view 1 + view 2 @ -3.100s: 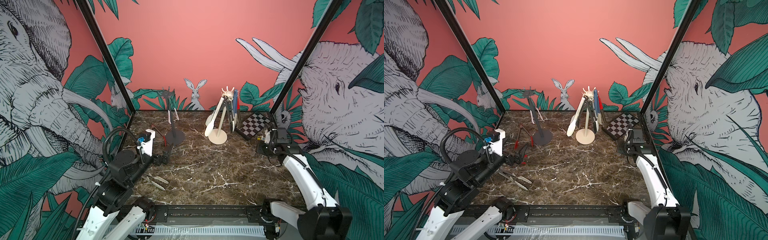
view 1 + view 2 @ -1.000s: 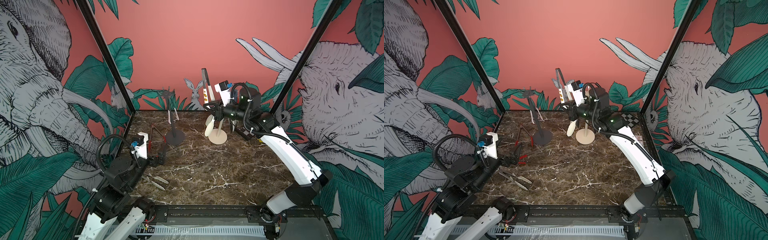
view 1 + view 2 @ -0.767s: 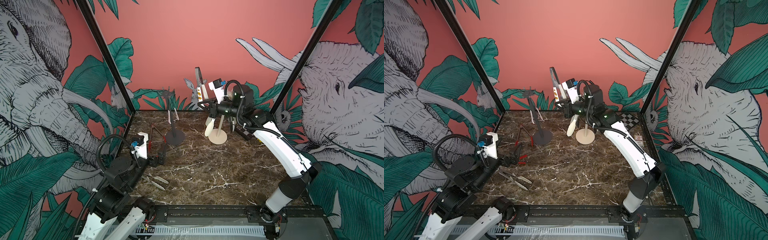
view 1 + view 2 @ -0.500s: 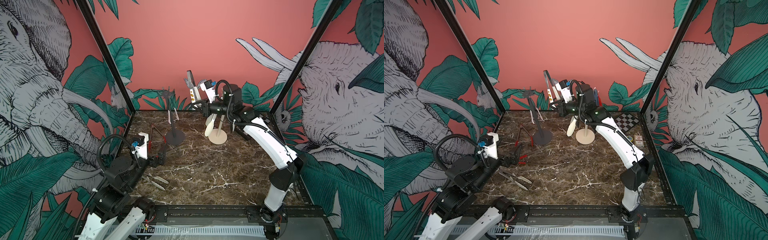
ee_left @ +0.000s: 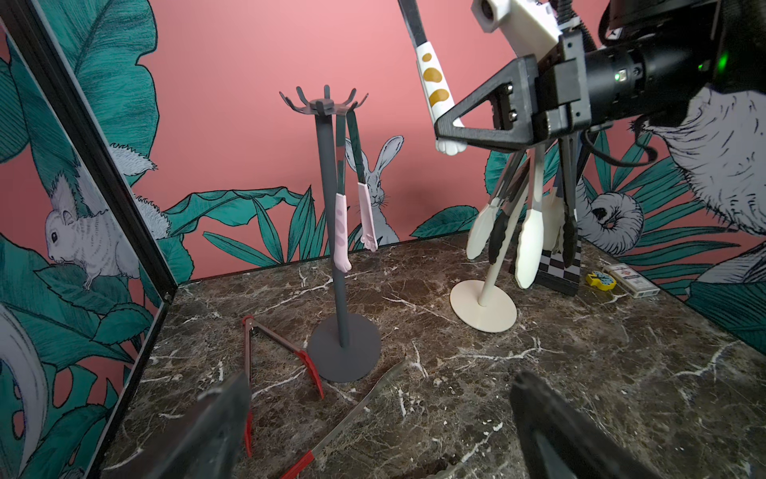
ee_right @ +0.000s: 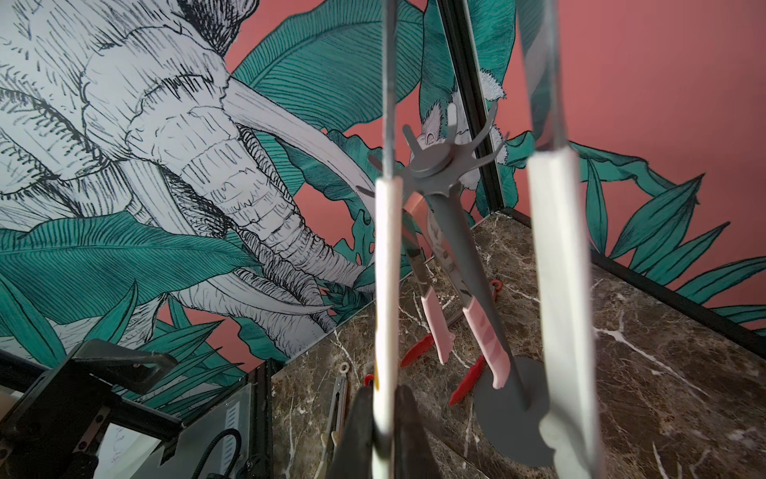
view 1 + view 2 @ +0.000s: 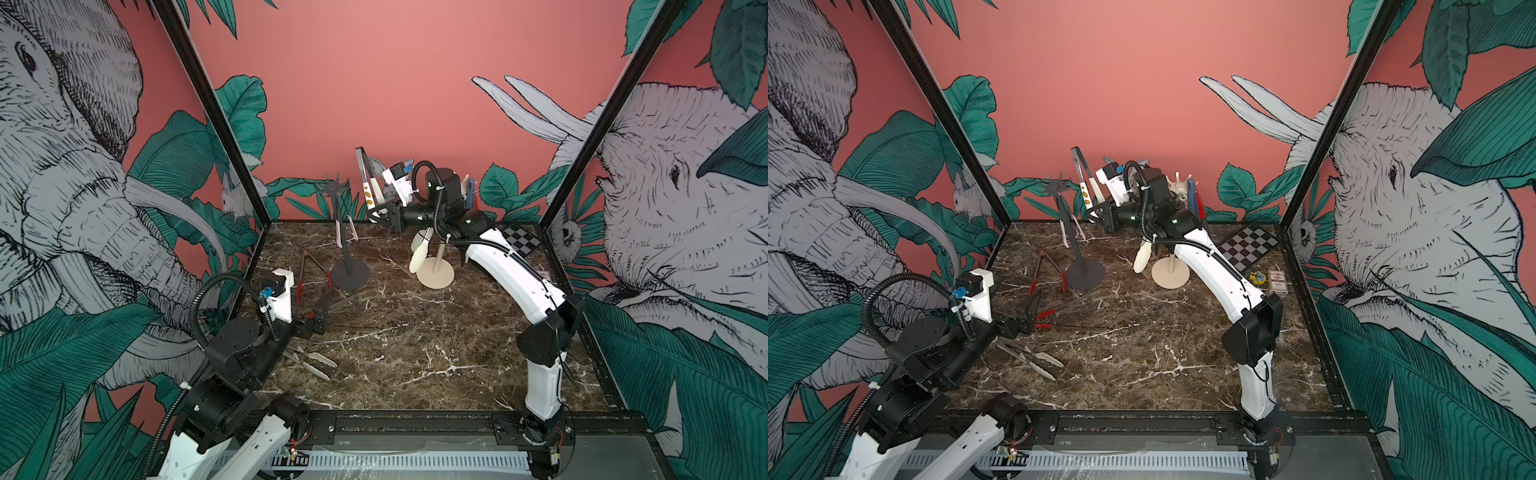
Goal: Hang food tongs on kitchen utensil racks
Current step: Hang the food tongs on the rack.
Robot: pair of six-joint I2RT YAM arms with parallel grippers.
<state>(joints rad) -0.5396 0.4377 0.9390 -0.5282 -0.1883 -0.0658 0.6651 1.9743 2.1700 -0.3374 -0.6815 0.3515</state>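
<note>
Wrist and top views resolve right tool (image 6: pixel 383 419) apparently pinching spotted tongs (image 5: pixel 433 83).

Dark, white-veined marble tabletop (image 7: pixel 415 353). Toward the far edge, disc bases of the dark grey rack (image 7: pixel 350 275) and the cream rack (image 7: pixel 435 276). Near the left edge, red-tipped tongs (image 5: pixel 311 373) and another red-tipped pair (image 5: pixel 360 406), lying flat. Toward the front-left corner, cream-tipped tongs (image 7: pixel 1050 360). In the far right corner, checkerboard (image 7: pixel 1248 247), yellow trinket (image 7: pixel 1257 277), card box (image 7: pixel 1277 282).

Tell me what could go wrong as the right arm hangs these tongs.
The right gripper pinches only one arm of the spotted white tongs, near its tip, so they may swivel or slip. The pink tongs already hang from the dark grey rack; a bump could unhook them or tip the slim rack.
</note>
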